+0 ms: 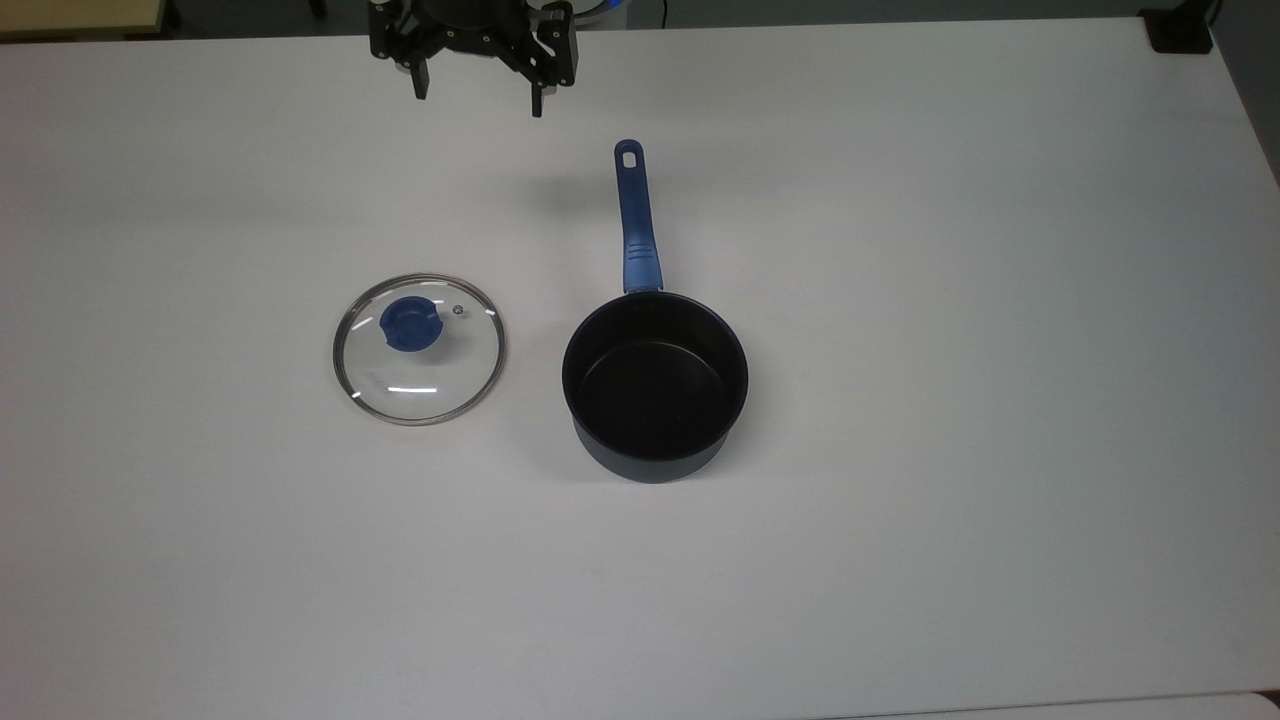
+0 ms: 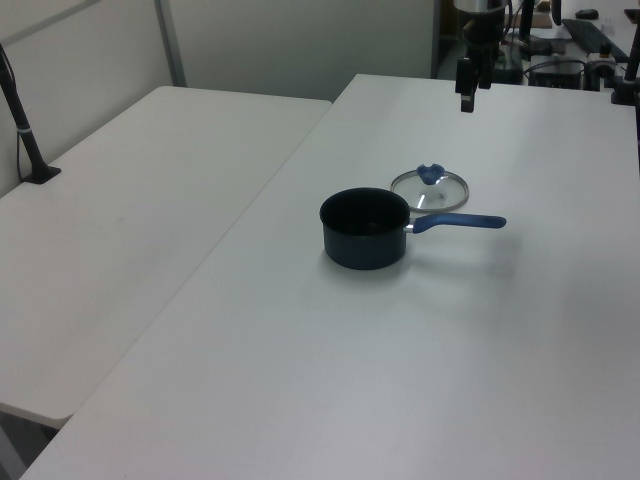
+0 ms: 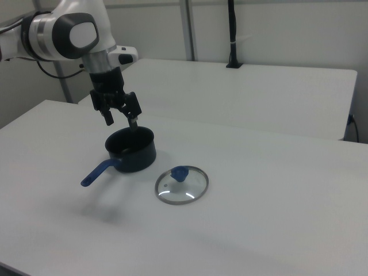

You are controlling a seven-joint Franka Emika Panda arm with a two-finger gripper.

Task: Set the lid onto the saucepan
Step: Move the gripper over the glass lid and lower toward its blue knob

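On a white table (image 1: 900,560): glass lid (image 1: 419,349), flat, blue knob (image 1: 410,324) up, just beside the empty saucepan (image 1: 655,385) on the top view's left, not touching. Blue handle (image 1: 636,220) aimed toward the top view's upper edge. Above the far edge, gripper (image 1: 478,100) raised, fingers spread wide, holding nothing, well apart from both.

— What lies beyond the work itself?
— A white tabletop (image 1: 900,500), broad and plain. A second white table (image 2: 120,210) stands just beside it on the left view's left.
— Anything on that one?
— A black pole (image 3: 232,34) on a clamp base at its far edge, before pale wall panels (image 3: 276,29).
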